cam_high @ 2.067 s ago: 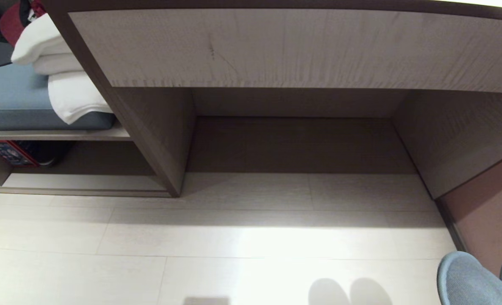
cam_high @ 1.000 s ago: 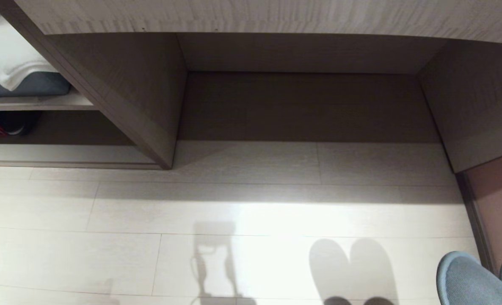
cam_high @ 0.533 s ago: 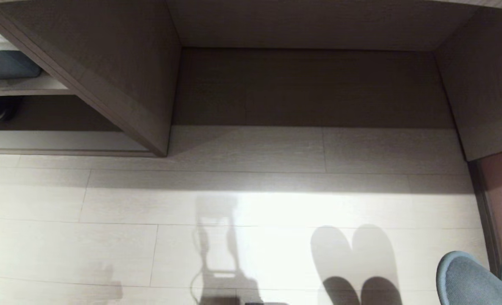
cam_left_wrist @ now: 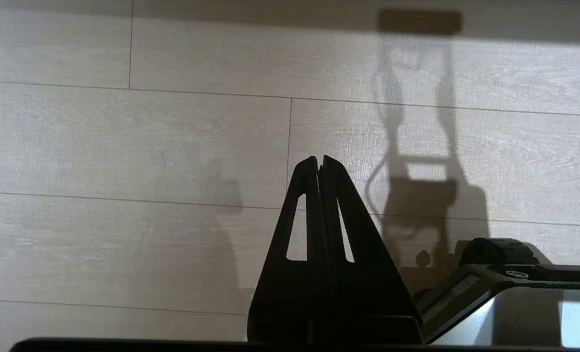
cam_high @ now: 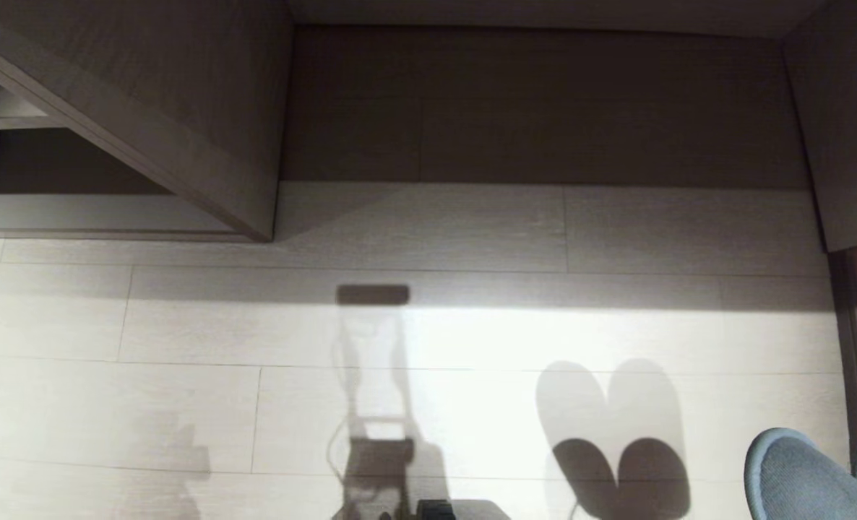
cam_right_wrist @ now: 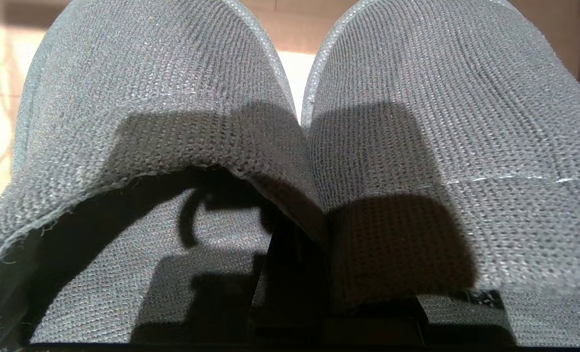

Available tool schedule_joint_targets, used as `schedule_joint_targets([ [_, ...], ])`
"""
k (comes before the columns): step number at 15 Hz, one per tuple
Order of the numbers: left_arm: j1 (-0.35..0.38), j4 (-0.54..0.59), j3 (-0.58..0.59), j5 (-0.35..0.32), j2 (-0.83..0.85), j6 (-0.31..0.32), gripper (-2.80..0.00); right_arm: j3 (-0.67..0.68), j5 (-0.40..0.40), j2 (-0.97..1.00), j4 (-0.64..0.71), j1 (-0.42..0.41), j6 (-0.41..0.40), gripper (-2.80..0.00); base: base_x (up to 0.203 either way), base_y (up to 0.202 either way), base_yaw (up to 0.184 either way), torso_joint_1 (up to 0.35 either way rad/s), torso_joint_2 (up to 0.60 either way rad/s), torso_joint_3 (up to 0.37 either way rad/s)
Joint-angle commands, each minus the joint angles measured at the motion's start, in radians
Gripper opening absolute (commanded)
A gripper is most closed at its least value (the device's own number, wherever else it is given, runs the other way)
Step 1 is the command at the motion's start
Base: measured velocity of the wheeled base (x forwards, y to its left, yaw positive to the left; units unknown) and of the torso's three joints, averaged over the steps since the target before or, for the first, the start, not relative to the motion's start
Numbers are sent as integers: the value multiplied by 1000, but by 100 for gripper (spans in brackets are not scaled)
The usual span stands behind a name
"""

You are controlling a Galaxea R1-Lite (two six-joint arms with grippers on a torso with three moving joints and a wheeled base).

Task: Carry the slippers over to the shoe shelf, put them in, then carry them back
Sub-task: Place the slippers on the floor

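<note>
In the head view the scene has slid upward as the torso bends, the shoe shelf (cam_high: 74, 213) far left; the left gripper (cam_left_wrist: 319, 164) hangs pressed together over the floor (cam_left_wrist: 123, 146); the right gripper (cam_right_wrist: 290, 274) pinches the slippers (cam_right_wrist: 417, 122), not yet shelved.
</note>
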Motion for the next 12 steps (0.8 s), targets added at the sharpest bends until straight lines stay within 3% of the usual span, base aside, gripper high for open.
schedule_joint_targets([
  [1, 0, 1, 0, 0, 1, -1, -280, 2, 0, -2, 0, 0, -1, -280, 0, 0, 0, 5, 2, -199],
  [12, 0, 2, 0, 0, 1, -1, -280, 2, 0, -2, 0, 0, -1, -280, 0, 0, 0, 2, 2, -196],
])
